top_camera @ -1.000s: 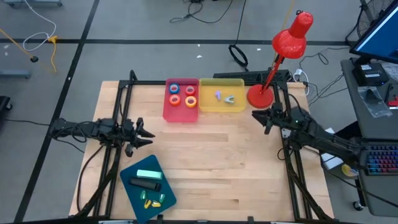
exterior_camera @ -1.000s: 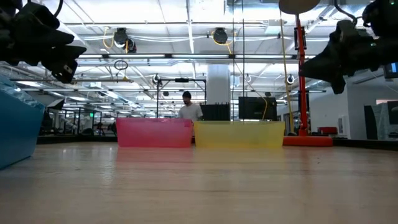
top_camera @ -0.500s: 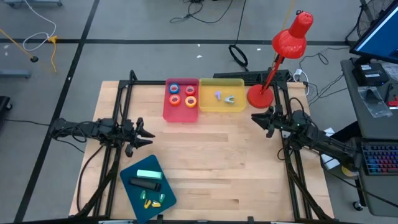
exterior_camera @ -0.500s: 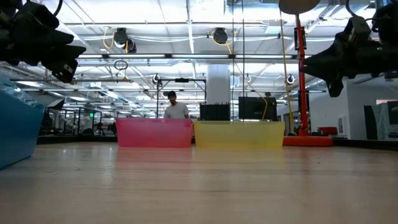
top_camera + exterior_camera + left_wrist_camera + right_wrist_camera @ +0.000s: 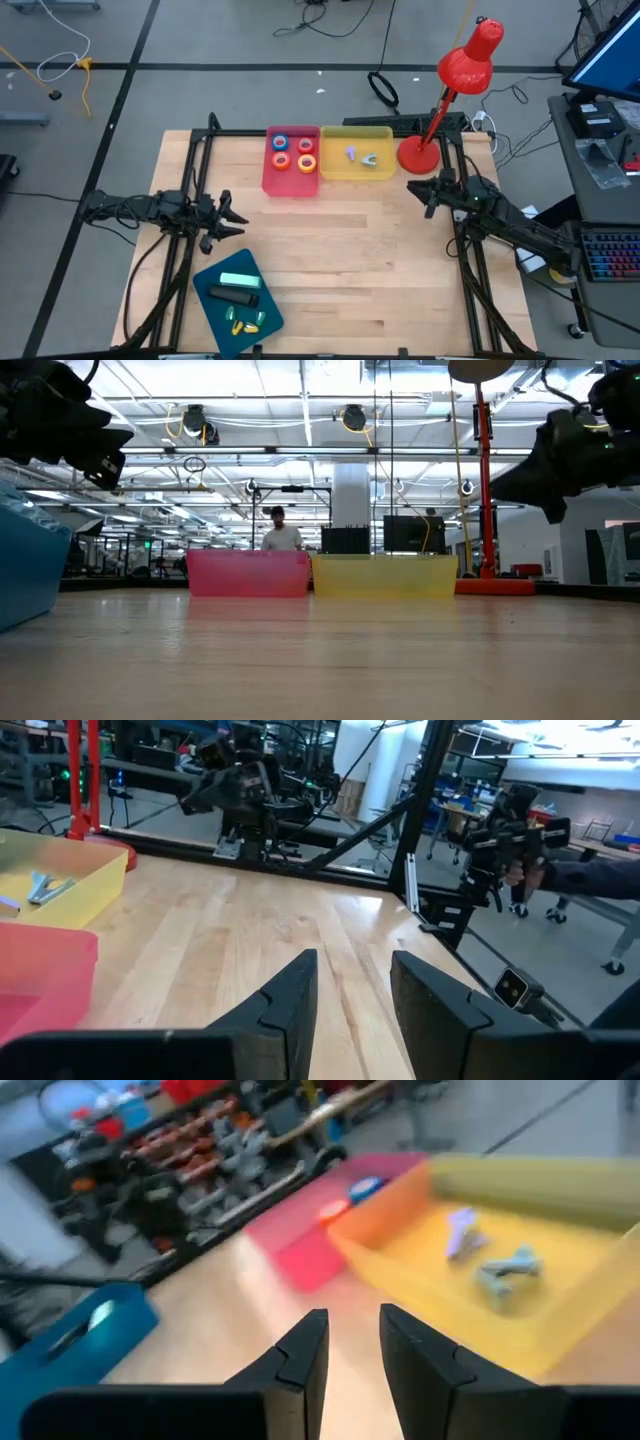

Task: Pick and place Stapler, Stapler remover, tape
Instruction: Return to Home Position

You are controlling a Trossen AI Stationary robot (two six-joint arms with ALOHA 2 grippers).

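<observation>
Several tape rolls (image 5: 292, 152) lie in a pink tray (image 5: 292, 183) at the table's far side. Beside it, a yellow tray (image 5: 357, 172) holds two staple removers (image 5: 362, 157). A black stapler (image 5: 232, 297) lies in a blue tray (image 5: 215, 310) at the near left, along with a teal box and small yellow-green pieces. My left gripper (image 5: 238, 214) hovers open at the left side, above the blue tray's far end, pointing level across the table. My right gripper (image 5: 413, 190) hovers open at the far right, near the yellow tray, with nothing between its fingers (image 5: 300, 1350).
A red desk lamp stands with its base (image 5: 418, 153) at the far right corner, close behind my right gripper. Bare wooden tabletop (image 5: 340, 260) lies between the two arms. A person (image 5: 280, 535) stands in the room beyond the trays.
</observation>
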